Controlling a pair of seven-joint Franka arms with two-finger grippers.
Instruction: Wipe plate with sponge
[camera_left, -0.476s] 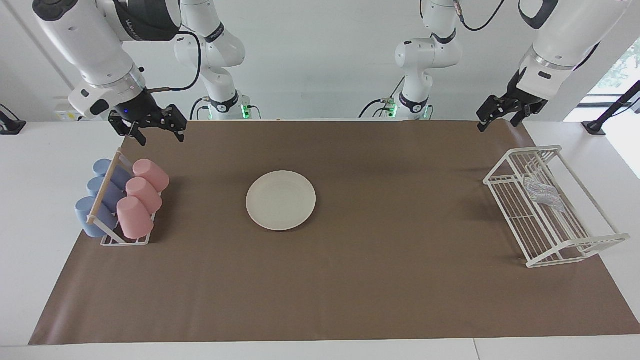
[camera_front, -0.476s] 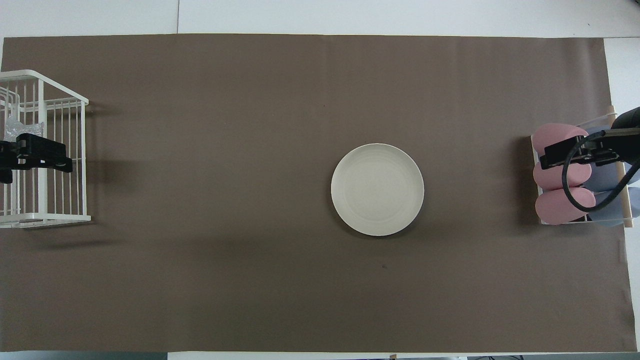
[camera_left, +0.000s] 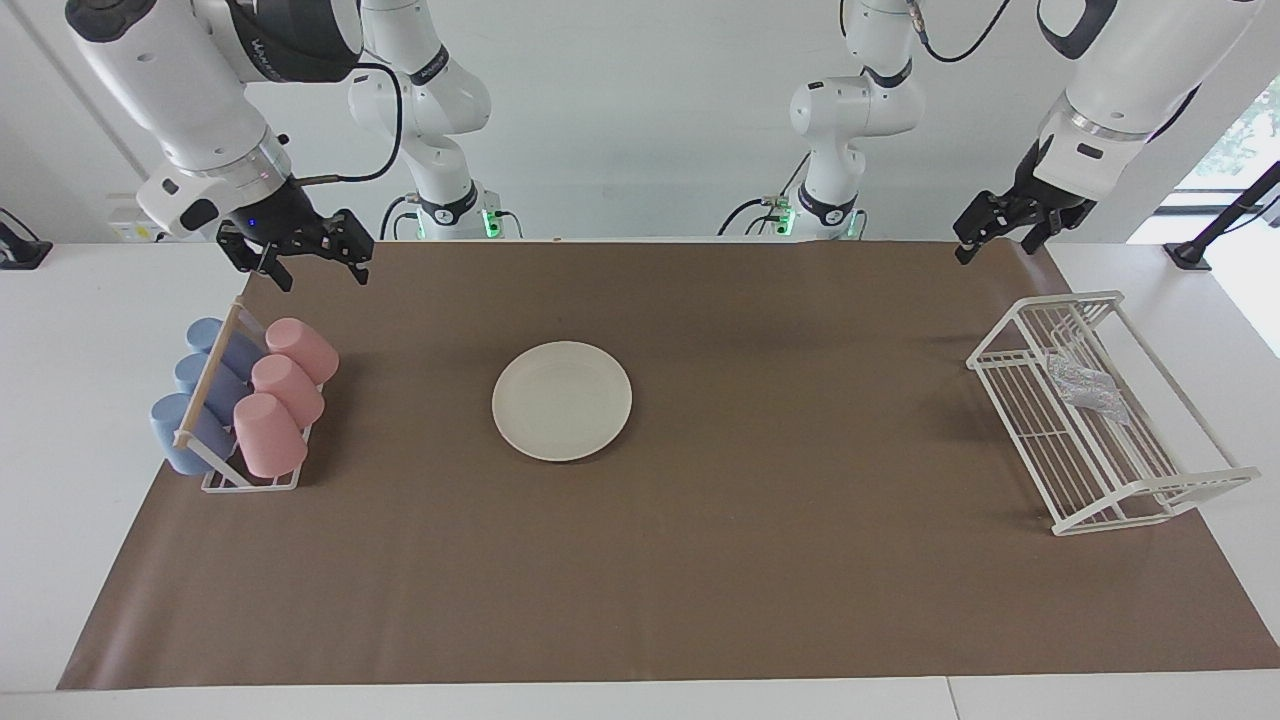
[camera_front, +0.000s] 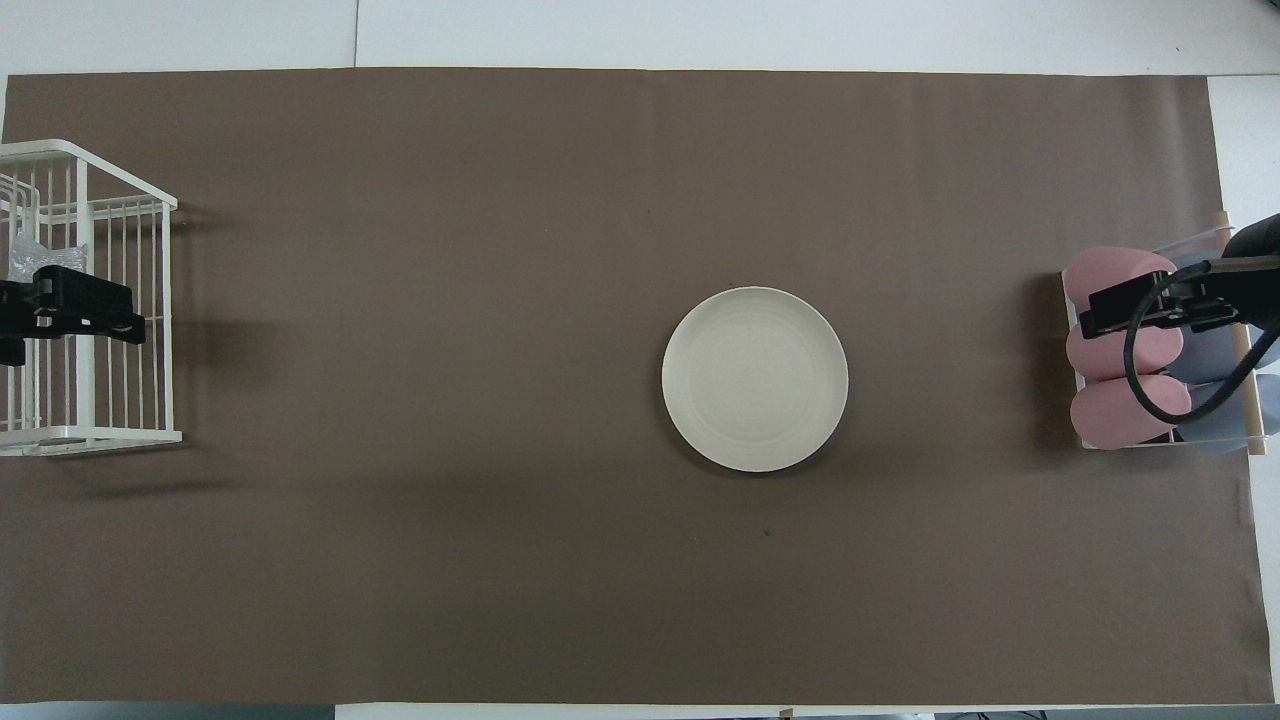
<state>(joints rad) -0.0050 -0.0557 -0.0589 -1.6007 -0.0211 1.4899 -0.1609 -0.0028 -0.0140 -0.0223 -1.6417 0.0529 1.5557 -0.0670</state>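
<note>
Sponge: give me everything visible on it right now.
The sponge is a small, thin, crinkled silvery-white pad with faint speckles, looking floppy. It lies slumped inside the white wire rack at the left arm's end of the table, resting on the wires toward the rack's end nearer the robots. Nothing else touches it: the left end effector is up in the air, open, not on it.

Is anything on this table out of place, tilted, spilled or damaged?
Nothing looks spilled or damaged. The plate lies flat on the brown mat. The only unusual placing: the crinkled sponge lies inside the white wire rack at the left arm's end. The pink cups and blue cups lie on their sides in their holder.
</note>
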